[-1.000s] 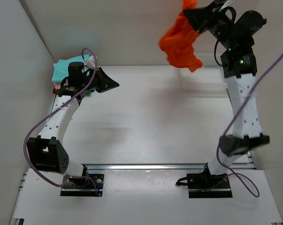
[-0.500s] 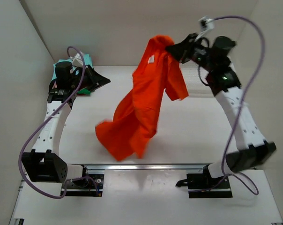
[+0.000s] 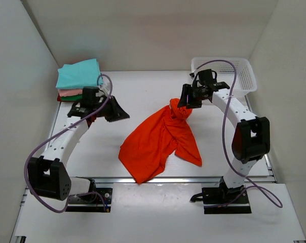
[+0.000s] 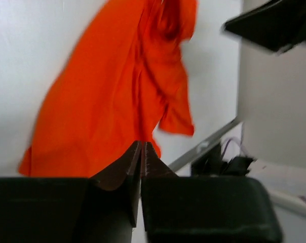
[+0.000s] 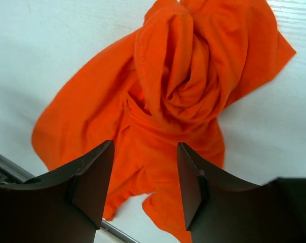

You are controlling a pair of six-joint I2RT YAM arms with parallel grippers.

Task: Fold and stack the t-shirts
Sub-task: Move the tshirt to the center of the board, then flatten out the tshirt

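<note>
The bright orange-red t-shirt (image 3: 158,139) lies crumpled on the table's middle, bunched at its far right end. My right gripper (image 3: 185,104) hovers just over that bunch, open, with nothing between its fingers; the right wrist view shows the shirt (image 5: 178,86) below the spread gripper (image 5: 145,172). My left gripper (image 3: 122,116) is shut and empty, left of the shirt and apart from it. In the left wrist view its fingers (image 4: 142,154) meet in front of the shirt (image 4: 117,96). Folded t-shirts (image 3: 78,76), teal on top of pink and green, are stacked at the back left.
A white mesh basket (image 3: 229,71) stands at the back right, behind the right arm. White walls close in the table on the left, back and right. The metal rail (image 3: 183,179) runs along the near edge.
My right arm swung the orange shirt down out of the air onto the table and opened, letting it go. The left gripper shifted slightly towards the middle.
</note>
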